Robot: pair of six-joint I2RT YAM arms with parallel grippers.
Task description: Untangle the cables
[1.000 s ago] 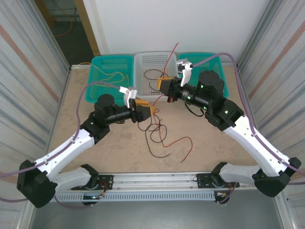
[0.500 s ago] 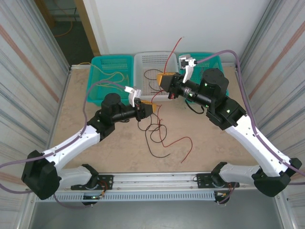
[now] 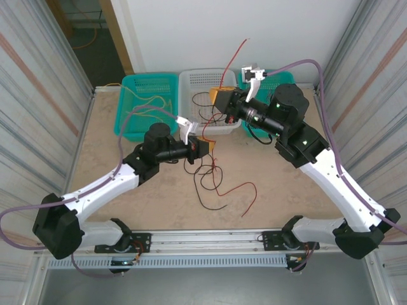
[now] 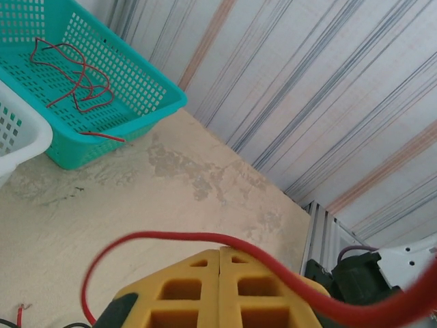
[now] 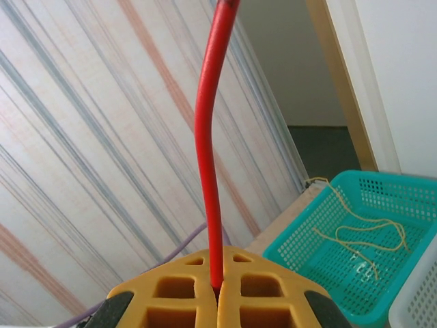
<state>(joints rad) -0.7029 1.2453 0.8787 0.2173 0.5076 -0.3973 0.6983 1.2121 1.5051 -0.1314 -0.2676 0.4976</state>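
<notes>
My right fingers (image 5: 177,290) are clamped on a red cable (image 5: 208,137), held high. My left fingers (image 4: 184,290) are closed, a red strand draped across. Some cables lie in the baskets (image 3: 151,76); a red-black tangle (image 3: 213,181) waits on the table (image 3: 280,190).

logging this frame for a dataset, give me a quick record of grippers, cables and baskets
right gripper: shut on red cable, near the white basket
left gripper: shut; red loop crosses its tips, grip unclear
tangle: red and black, on the table by the left gripper
left teal basket: yellow cables
right teal basket: red cables
</notes>
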